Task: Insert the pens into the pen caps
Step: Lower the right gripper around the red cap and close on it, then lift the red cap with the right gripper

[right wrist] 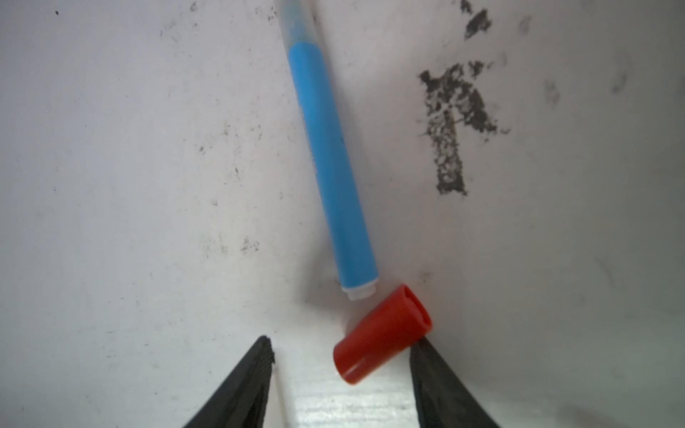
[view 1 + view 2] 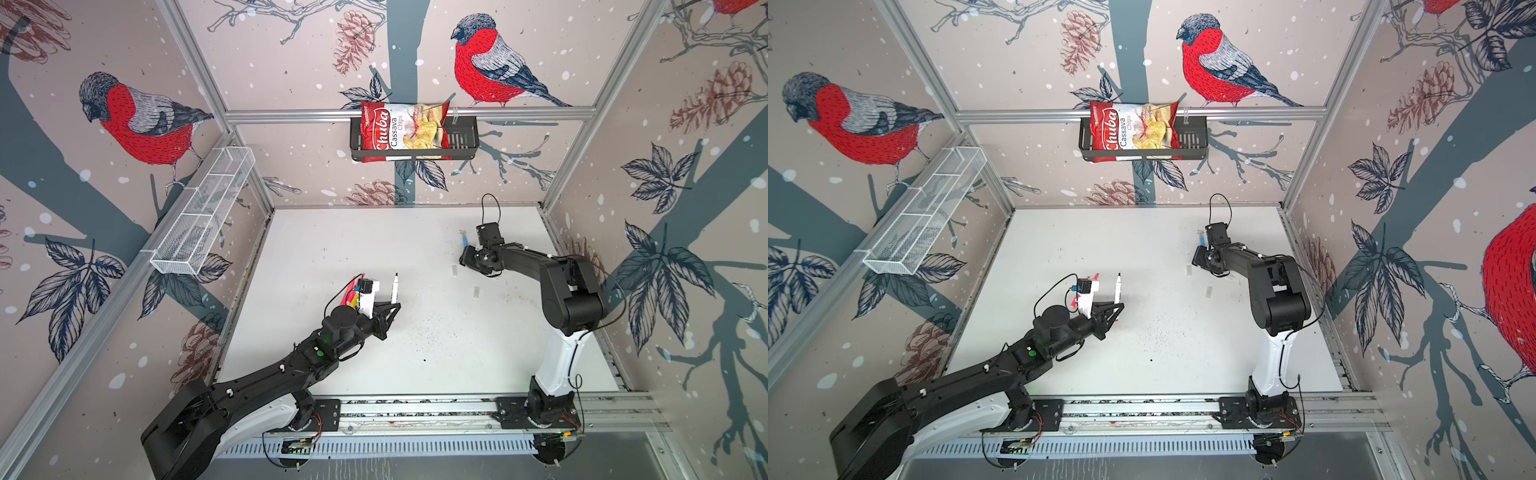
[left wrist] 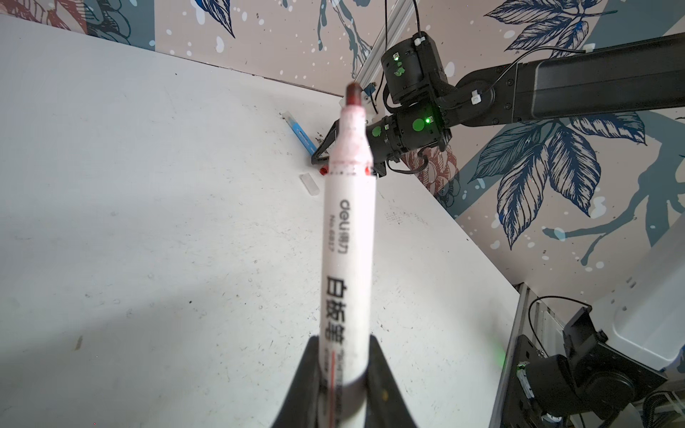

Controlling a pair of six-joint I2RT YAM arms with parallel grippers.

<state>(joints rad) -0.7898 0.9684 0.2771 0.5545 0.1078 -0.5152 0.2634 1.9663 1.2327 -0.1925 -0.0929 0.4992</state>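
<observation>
- Left fingers (image 3: 302,381) closed tight on a white plastic marker pen (image 3: 348,222) with dark red tip, above the bench (image 3: 148,185).
- Right fingers (image 1: 241,389) half open, holding nothing; a short red plastic cap (image 1: 381,333) lies between them, beside a blue pen (image 1: 330,159).

I see the white-barrelled pen (image 3: 348,237) raised off the table, uncapped, dark red tip bare. The blue pen (image 1: 328,159) lies flat, with the red cap (image 1: 381,335) on its side just beside its end (not touching). A translucent cap (image 2: 454,271) and a second cap (image 2: 476,291) lie nearby, apart.
</observation>
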